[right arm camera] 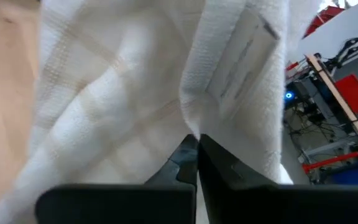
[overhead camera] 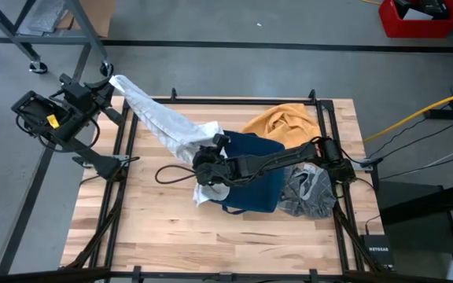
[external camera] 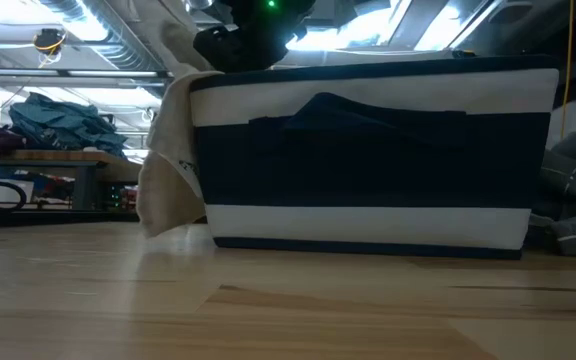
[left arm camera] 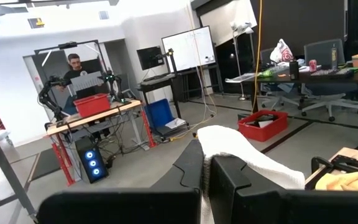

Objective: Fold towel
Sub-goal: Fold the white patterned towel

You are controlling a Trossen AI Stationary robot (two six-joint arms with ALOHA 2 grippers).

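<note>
My two arms are dark jointed metal with black cables looped alongside, a yellow tag on my left wrist housing [overhead camera: 52, 120], and black slab-shaped fingers [right arm camera: 219, 171].

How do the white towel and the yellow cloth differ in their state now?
The white towel is stretched between the left gripper and the right gripper; the yellow cloth lies bunched and untouched. The white towel crosses the table edge; the yellow cloth stays on it. Both touch the blue bag.

A workshop room lay behind the table.
A whiteboard [left arm camera: 189, 48] stood by white walls; a red bin [left arm camera: 264, 125] sat on grey floor, with office chairs [left arm camera: 323, 59] nearby.
</note>
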